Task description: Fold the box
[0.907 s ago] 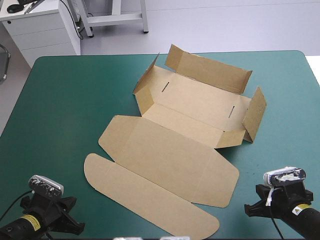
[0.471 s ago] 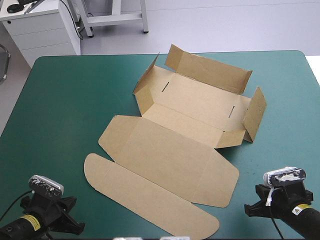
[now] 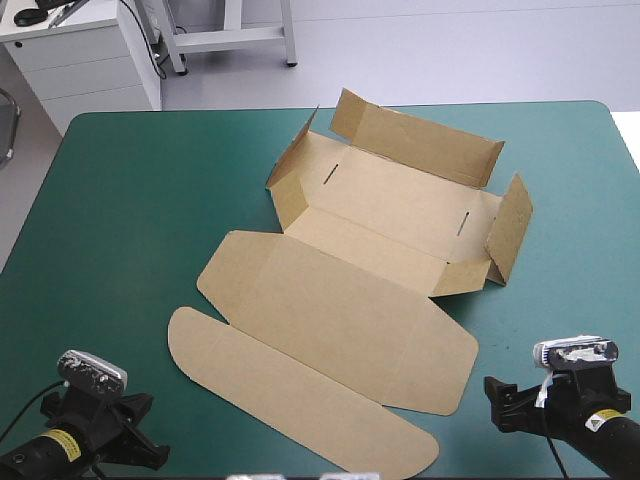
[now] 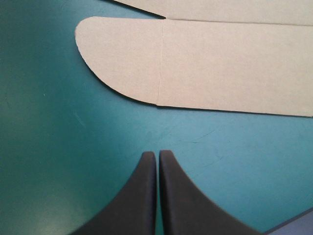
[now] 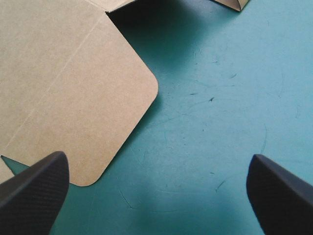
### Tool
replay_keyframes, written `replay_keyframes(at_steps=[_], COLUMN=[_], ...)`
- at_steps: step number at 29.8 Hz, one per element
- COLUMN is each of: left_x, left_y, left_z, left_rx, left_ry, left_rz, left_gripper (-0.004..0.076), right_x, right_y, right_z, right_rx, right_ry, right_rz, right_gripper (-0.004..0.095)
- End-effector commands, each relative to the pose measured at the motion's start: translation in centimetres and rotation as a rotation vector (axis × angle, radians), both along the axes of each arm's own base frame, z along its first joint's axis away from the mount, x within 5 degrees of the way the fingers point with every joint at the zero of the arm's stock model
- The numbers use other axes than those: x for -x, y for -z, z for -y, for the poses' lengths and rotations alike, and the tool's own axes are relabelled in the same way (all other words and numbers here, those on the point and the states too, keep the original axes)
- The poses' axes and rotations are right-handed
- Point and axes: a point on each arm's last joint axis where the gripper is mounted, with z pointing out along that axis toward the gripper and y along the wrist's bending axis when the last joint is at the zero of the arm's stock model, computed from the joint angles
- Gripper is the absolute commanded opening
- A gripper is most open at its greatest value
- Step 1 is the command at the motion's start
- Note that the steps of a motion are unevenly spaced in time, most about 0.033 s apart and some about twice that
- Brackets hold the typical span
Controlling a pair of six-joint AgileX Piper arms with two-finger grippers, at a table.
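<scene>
The brown box (image 3: 360,270) lies in the middle of the teal-green table, its far part an open tray with low walls raised, its lid and rounded tuck flap flat toward me. My left gripper (image 4: 157,155) is shut, empty, just short of the rounded tuck flap (image 4: 195,63); that arm rests at the near left corner (image 3: 85,425). My right gripper (image 5: 156,178) stands wide open over bare cover, with the lid's rounded corner (image 5: 73,98) ahead of one finger; that arm sits at the near right corner (image 3: 570,400).
A grey cabinet (image 3: 80,60) and a metal frame (image 3: 230,35) stand beyond the table's far left edge. Teal-green cover (image 3: 110,220) shows bare to the left and right of the box.
My right gripper has gone from shut to wide open, and its wrist has shifted slightly to the right. The box and the left arm have not moved.
</scene>
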Motion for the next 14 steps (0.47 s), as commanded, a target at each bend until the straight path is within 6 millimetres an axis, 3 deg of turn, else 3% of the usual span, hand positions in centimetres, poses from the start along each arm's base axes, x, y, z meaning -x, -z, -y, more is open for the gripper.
replay_keyframes(at_steps=[1, 8, 14], left_x=[-0.4, -0.4, -0.4], left_y=[-0.9, -0.9, -0.9], left_z=[0.2, 0.2, 0.2], left_rx=[0.034, 0.034, 0.034], left_ry=[-0.004, -0.004, -0.004], left_rz=[0.049, 0.049, 0.049], left_gripper=[-0.0008, -0.0008, -0.0008], right_x=[-0.3, -0.4, -0.5], right_y=[-1.0, -1.6, -3.8], right_z=[0.0, -0.5, -0.4], right_rx=[-0.013, -0.187, -0.309], right_ry=[0.017, 0.102, 0.211], right_rz=[0.052, 0.038, 0.039], right_gripper=[0.0931, 0.0931, 0.0931])
